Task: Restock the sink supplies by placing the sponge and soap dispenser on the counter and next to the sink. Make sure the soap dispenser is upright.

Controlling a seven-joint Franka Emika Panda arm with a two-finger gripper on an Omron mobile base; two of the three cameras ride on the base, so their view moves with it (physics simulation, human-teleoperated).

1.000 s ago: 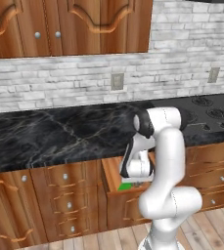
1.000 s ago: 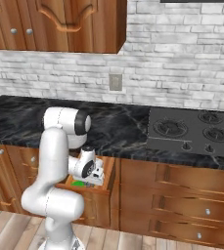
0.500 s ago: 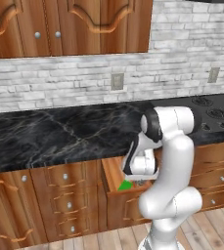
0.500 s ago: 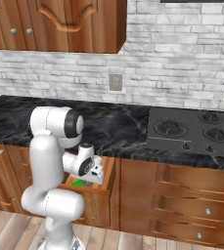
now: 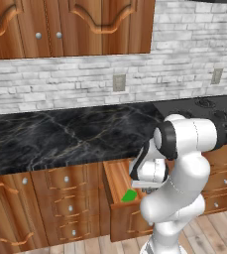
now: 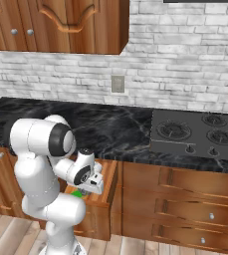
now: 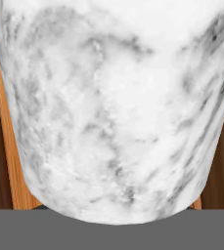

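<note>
A pale grey marbled soap dispenser (image 7: 113, 107) stands right against the hand camera, its body held between the jaws of my shut gripper (image 6: 92, 188). My hand reaches down into an open wooden drawer (image 5: 116, 179) under the black marble counter (image 5: 60, 134). The green sponge (image 5: 130, 196) lies inside that drawer, just beside and below my hand; it peeks out as a green patch, the sponge (image 6: 76, 193), to the left of the hand in the right base view. The fingertips are hidden by the bottle and the hand. The sink is out of view.
A black stovetop (image 6: 195, 132) with burners sits on the counter to the right. Brown cabinets and closed drawers (image 6: 185, 214) run below the worktop. A brick wall with an outlet (image 5: 118, 82) stands behind, and upper cabinets (image 5: 75, 25) hang overhead.
The arm's upper joints have swung sideways and a little lower over the drawer. The hand has stayed in the drawer, still shut.
</note>
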